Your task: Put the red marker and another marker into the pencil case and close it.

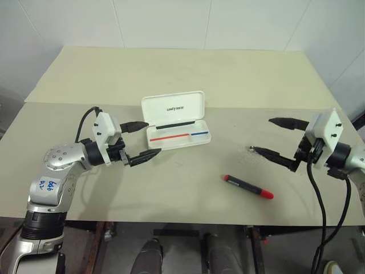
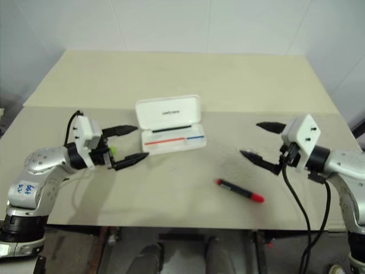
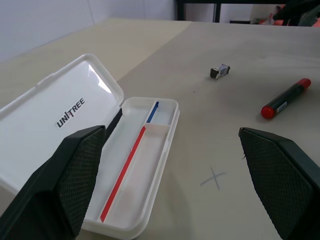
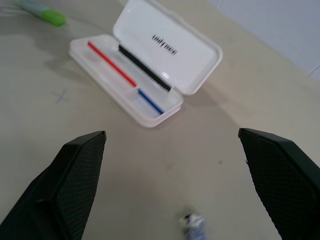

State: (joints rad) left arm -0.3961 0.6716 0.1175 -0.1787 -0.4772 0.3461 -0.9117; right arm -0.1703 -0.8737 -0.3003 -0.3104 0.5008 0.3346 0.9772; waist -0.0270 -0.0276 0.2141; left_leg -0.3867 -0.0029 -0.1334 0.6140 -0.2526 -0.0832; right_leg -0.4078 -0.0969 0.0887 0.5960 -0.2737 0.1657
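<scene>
Pencil case (image 1: 177,123) open, grippers hovering (spread)

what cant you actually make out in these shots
- green-capped marker: in the right wrist view cut off by the frame edge; in the right eye view just a green speck behind the left gripper.
- small object on the table: too small in the left wrist view, blurred in the right wrist view.
- lettering on the pencil case lid: too small in the eye views.
</scene>
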